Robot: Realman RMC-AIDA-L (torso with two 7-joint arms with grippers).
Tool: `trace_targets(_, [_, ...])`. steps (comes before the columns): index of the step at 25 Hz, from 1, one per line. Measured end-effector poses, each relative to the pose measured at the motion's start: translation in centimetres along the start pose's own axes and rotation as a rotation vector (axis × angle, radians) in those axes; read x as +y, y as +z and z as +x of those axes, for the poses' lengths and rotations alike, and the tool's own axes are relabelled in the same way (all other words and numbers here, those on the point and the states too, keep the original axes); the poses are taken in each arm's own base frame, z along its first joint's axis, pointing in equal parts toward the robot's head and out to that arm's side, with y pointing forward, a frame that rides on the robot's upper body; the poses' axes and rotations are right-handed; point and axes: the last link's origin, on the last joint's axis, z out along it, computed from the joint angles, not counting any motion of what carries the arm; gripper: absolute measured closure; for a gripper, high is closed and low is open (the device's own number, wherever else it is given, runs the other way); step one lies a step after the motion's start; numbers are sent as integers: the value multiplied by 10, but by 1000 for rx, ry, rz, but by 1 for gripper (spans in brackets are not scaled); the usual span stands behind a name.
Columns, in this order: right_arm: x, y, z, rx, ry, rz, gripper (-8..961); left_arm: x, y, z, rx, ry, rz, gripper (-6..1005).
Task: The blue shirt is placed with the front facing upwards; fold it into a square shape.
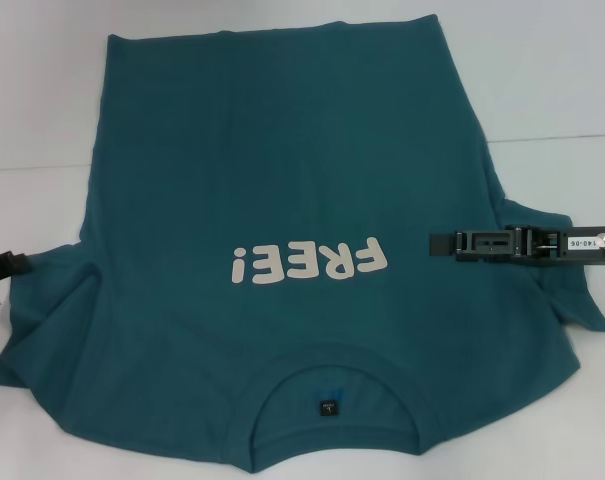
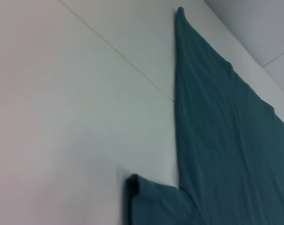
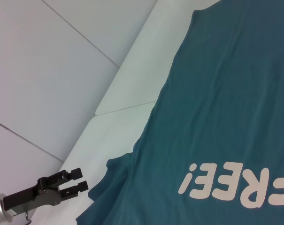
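Note:
The blue shirt (image 1: 282, 170) lies front up on the white table, its collar (image 1: 332, 395) nearest me and the cream "FREE!" lettering (image 1: 309, 262) reading upside down. Both sleeves look rumpled at the sides. My right gripper (image 1: 437, 243) reaches in from the right and sits over the shirt's right chest, just past the end of the lettering. My left gripper (image 1: 7, 266) is at the table's left edge beside the left sleeve (image 1: 42, 320). In the right wrist view the left gripper (image 3: 80, 180) shows a wide gap between its two fingers, with nothing in it. The left wrist view shows the shirt's side edge (image 2: 226, 140).
The white table (image 1: 552, 100) has thin seam lines across its far part and bare surface left and right of the shirt. The right sleeve (image 1: 572, 290) lies bunched under the right arm. A small dark neck label (image 1: 328, 406) sits inside the collar.

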Motion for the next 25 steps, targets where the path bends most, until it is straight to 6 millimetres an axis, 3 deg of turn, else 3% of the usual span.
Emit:
trace_targets(14, [-4, -3, 2, -8, 9, 14, 86, -6, 8, -10, -31, 10, 36, 176])
trace_targets(25, [-5, -3, 3, -9, 13, 17, 86, 3, 19, -14, -61, 52, 32, 175])
